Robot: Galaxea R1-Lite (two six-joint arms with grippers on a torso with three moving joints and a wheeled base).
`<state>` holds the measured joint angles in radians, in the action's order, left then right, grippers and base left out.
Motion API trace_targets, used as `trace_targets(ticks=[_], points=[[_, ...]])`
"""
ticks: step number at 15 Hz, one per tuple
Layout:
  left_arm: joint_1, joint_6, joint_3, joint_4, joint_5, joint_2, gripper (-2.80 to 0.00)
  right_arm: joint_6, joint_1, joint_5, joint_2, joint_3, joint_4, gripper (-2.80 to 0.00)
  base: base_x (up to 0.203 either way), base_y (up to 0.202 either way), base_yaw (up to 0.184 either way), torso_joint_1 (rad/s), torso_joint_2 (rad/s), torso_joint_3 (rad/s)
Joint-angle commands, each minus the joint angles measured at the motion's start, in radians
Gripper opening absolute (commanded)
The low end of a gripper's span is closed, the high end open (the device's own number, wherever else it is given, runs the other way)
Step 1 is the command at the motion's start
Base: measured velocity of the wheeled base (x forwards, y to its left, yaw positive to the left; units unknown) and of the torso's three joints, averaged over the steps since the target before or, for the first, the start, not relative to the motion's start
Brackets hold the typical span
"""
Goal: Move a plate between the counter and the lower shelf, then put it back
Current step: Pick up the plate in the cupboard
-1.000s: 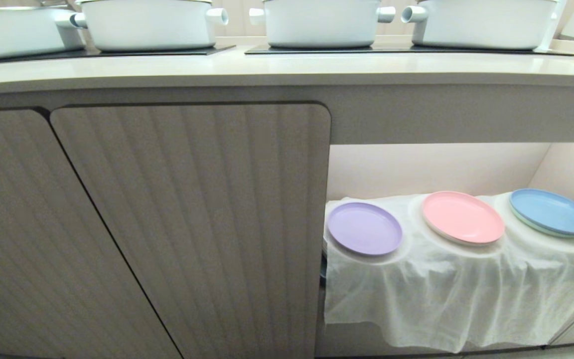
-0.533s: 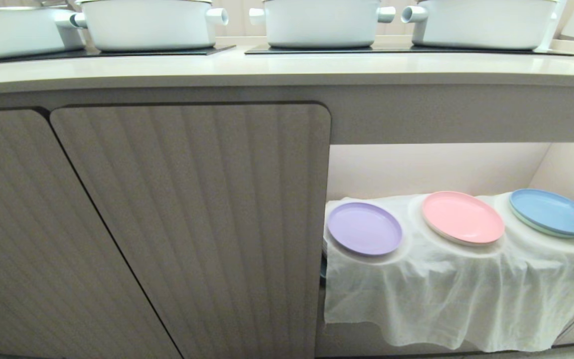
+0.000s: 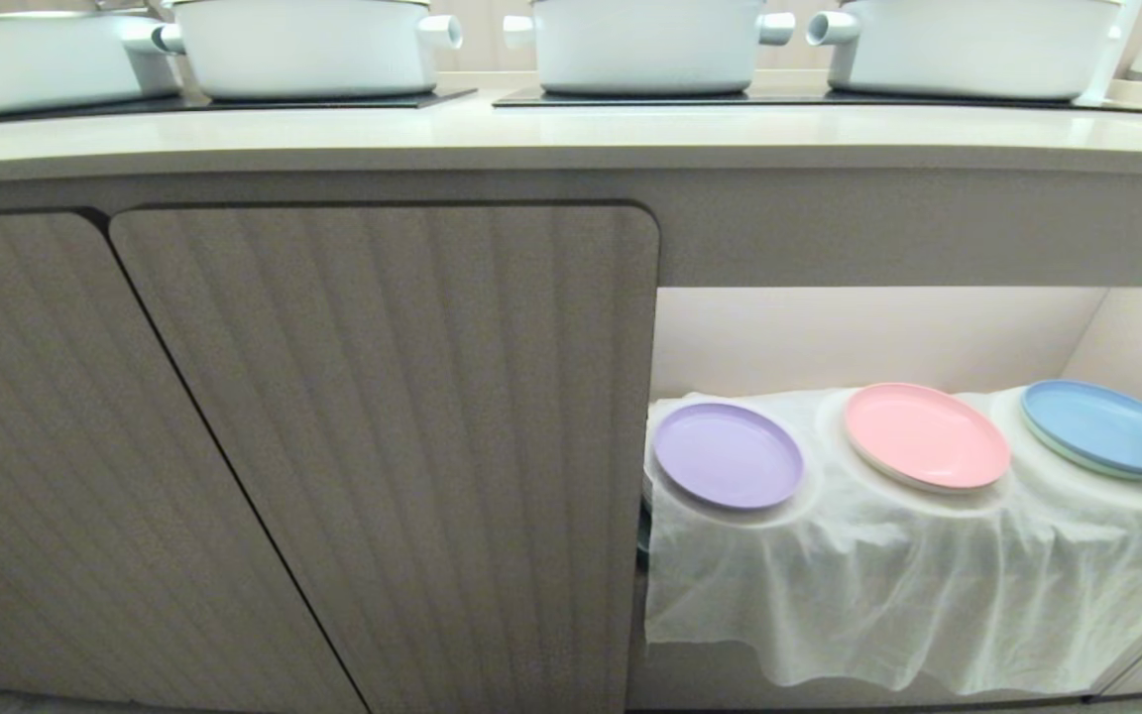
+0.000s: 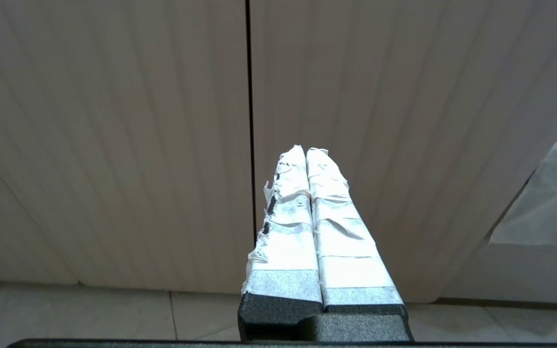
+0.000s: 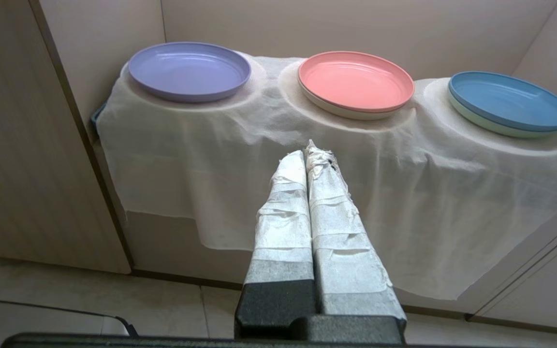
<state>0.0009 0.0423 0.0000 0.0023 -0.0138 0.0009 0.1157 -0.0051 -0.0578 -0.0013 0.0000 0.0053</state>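
Both grippers are seen only in the wrist views. The right gripper [image 5: 306,153] has its taped fingers pressed together and holds nothing, and the left gripper [image 4: 306,151] is closed and empty in the same way, facing a ribbed cabinet door [image 4: 404,121].

From the largest thing down: the counter [image 3: 571,134] runs across the top of the head view and carries white pots [image 3: 645,45]. Under it, right of the door, the lower shelf [image 3: 878,337] is draped with a white cloth [image 3: 878,585]. On the cloth three plates are laid in a row: the lilac plate [image 3: 729,455] at the left end, the pink plate [image 3: 926,435] in the middle and the blue plate [image 3: 1106,427] at the right.

The lilac plate lies ahead of the right gripper and toward the robot's left, well apart from it. The right arm is judged the nearer one.

Compared with one second ago, the whole head view is shifted slightly, so the camera was moved; the plates were not.
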Motion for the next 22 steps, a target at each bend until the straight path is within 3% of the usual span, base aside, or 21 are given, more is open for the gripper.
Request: trace_targets(ticks=[1,5,16,22], points=[[-0.001,0.001,0.000,-0.001,0.000,0.001,-2.80,0.002,0.000,-0.001,0.001,-0.001,0.001,-2.80,0.000,-0.134,0.003,0.011,0.00,0.000],[0.001,0.001,0.000,-0.001,-0.001,0.001,-2.80,0.001,0.000,-0.001,0.001,0.000,0.001,-2.80,0.000,-0.126,0.000,0.002,0.00,0.003],[0.000,0.000,0.000,-0.001,0.000,0.001,-2.80,-0.002,0.001,-0.001,0.001,-0.002,0.001,-2.80,0.000,0.000,0.000,0.000,0.00,0.000],[0.001,-0.001,0.000,-0.001,0.000,0.001,-2.80,0.039,0.000,0.001,0.001,-0.009,-0.001,-2.80,0.000,0.000,0.000,0.000,0.00,0.000]])
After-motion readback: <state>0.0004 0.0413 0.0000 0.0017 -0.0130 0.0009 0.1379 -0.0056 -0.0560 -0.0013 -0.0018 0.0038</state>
